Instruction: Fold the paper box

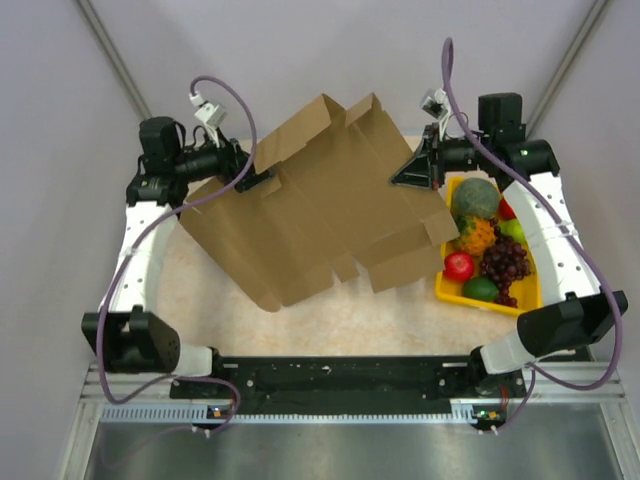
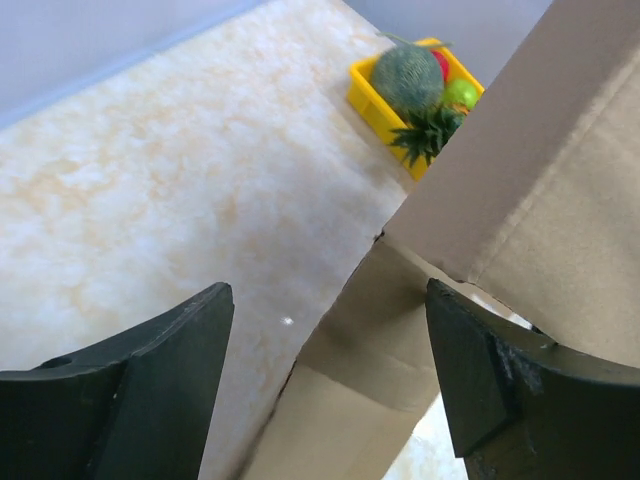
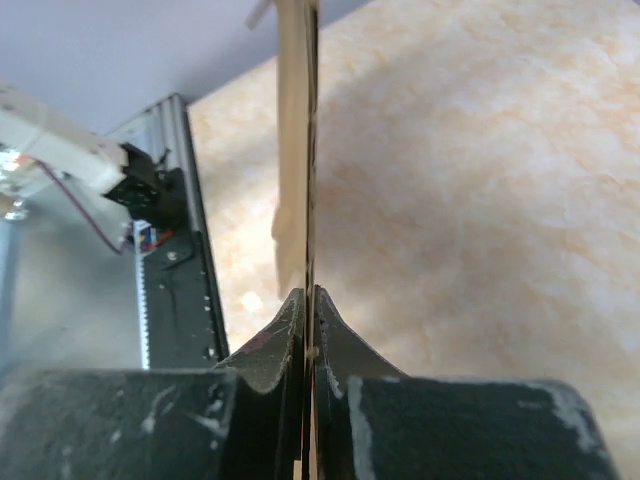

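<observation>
The paper box (image 1: 320,205) is a flat brown die-cut cardboard sheet with flaps, held tilted above the table between the two arms. My right gripper (image 1: 402,177) is shut on the sheet's far right edge. In the right wrist view the fingertips (image 3: 300,300) pinch the thin cardboard edge (image 3: 295,150), seen end-on. My left gripper (image 1: 262,182) is at the sheet's left edge. In the left wrist view it (image 2: 328,295) is open, with a cardboard flap (image 2: 400,345) lying between the two wide-apart jaws; neither jaw presses on it.
A yellow fruit tray (image 1: 452,293) with melon, grapes, pineapple and other fruit stands at the right, close under the right arm; it also shows in the left wrist view (image 2: 365,88). The beige marbled table (image 1: 340,320) lies below the sheet.
</observation>
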